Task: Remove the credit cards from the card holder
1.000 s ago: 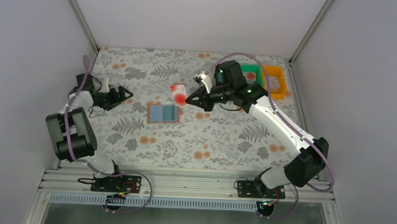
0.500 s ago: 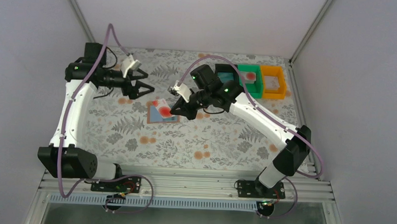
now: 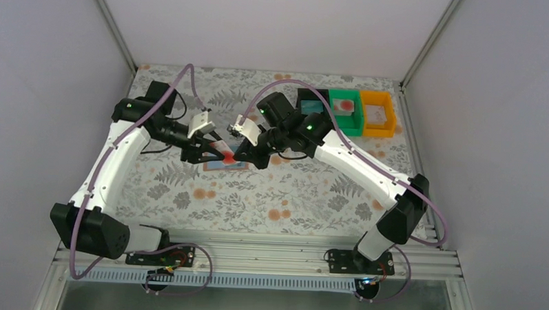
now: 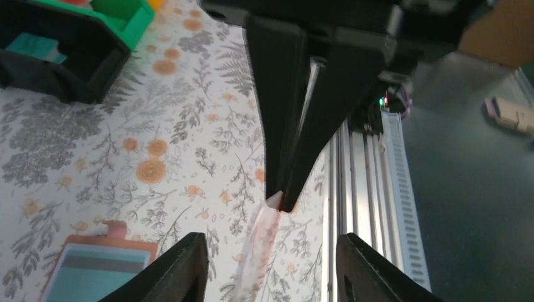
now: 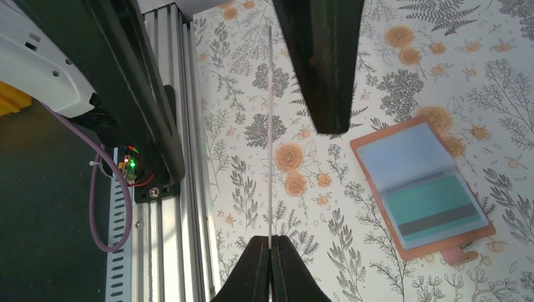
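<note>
A white credit card with a red mark (image 3: 225, 150) hangs in the air above the table, edge-on in both wrist views (image 4: 258, 251) (image 5: 269, 126). My right gripper (image 3: 241, 155) (image 5: 271, 238) is shut on one end of it. My left gripper (image 3: 212, 153) (image 4: 271, 236) faces it from the left, open, with a jaw on each side of the card's other end and a gap on both sides. The card holder (image 5: 422, 189) (image 4: 94, 270) lies open on the table below, salmon outside and light blue inside. A teal credit card (image 5: 434, 204) sits in its pocket.
Black (image 3: 313, 101), green (image 3: 345, 110) and orange (image 3: 378, 114) bins stand in a row at the back right. The black bin holds a teal card (image 4: 34, 47). The aluminium rail (image 3: 254, 254) runs along the near edge.
My left arm swung in from the far left to the centre and its jaws narrowed around the card. My right gripper brought the card down and leftward over the holder.
</note>
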`<state>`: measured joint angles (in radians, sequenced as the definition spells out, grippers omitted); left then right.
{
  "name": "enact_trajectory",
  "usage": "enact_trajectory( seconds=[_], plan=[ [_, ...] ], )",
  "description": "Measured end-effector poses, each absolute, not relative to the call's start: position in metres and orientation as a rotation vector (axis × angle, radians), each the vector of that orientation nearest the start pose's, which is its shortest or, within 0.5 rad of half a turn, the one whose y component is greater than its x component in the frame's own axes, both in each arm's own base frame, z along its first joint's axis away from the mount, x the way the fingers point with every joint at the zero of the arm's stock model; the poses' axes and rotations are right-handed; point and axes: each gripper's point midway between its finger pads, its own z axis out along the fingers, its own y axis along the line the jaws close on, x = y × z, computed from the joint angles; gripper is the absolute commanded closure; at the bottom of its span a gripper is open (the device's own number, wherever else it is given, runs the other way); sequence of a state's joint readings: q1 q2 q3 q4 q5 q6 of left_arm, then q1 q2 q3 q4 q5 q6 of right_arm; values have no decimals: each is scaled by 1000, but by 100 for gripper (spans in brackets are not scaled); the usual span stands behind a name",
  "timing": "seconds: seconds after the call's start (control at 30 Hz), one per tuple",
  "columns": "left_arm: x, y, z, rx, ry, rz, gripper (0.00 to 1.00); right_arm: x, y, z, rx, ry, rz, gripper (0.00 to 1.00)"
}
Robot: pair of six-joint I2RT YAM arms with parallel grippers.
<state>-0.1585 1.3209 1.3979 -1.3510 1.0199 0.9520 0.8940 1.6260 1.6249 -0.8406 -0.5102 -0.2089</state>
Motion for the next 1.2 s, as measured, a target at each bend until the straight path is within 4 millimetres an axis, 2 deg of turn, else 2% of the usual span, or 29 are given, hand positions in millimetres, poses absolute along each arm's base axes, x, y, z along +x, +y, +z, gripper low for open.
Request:
enact_trajectory(
  seconds=[0.1,0.13,0.17,0.37,0.4,0.43,0.47,0.5,0.53,0.63,0.7,0.77,0.8,0.87,0.93,1.0,1.07,1.2],
  plan=[
    [211,-186,287,1396,1839,-1060,82,204,386,269,-1501,1975,906,96],
    [210,-187,287,1400,1834,-1063,93,205,386,269,-1501,1975,904,96],
    [209,-187,287,1403,1830,-1062,97,204,386,269,-1502,1974,904,96],
    [209,-188,291,1407,1807,-1056,98,201,384,273,-1511,1943,893,95],
    [210,-188,292,1404,1807,-1055,98,202,384,274,-1508,1933,885,86],
    [210,-188,294,1394,1812,-1058,98,203,383,276,-1499,1923,871,68],
    [212,-189,296,1378,1821,-1062,98,206,381,278,-1481,1914,850,56],
    [215,-189,298,1357,1832,-1064,98,210,378,280,-1457,1910,813,50],
    [220,-189,301,1315,1861,-1060,98,215,373,283,-1424,1910,769,46],
    [247,-184,315,1154,1949,-1018,98,235,360,299,-1312,1873,624,44],
    [274,-174,339,982,1997,-1006,98,252,353,324,-1218,1802,524,42],
    [309,-155,371,772,1995,-1014,98,263,352,353,-1155,1693,436,40],
    [324,-144,386,658,1985,-1035,98,266,357,370,-1143,1609,388,40],
    [340,-129,400,483,1986,-1100,98,262,370,394,-1143,1469,329,39],
    [347,-126,402,354,1996,-1202,98,255,388,413,-1158,1324,256,39],
    [349,-129,393,234,2035,-1319,98,253,404,424,-1160,1216,169,41],
    [350,-131,381,133,2080,-1395,98,260,420,424,-1164,1146,67,42],
    [353,-131,377,11,2111,-1457,97,281,441,398,-1221,1089,-121,43]
  ],
)
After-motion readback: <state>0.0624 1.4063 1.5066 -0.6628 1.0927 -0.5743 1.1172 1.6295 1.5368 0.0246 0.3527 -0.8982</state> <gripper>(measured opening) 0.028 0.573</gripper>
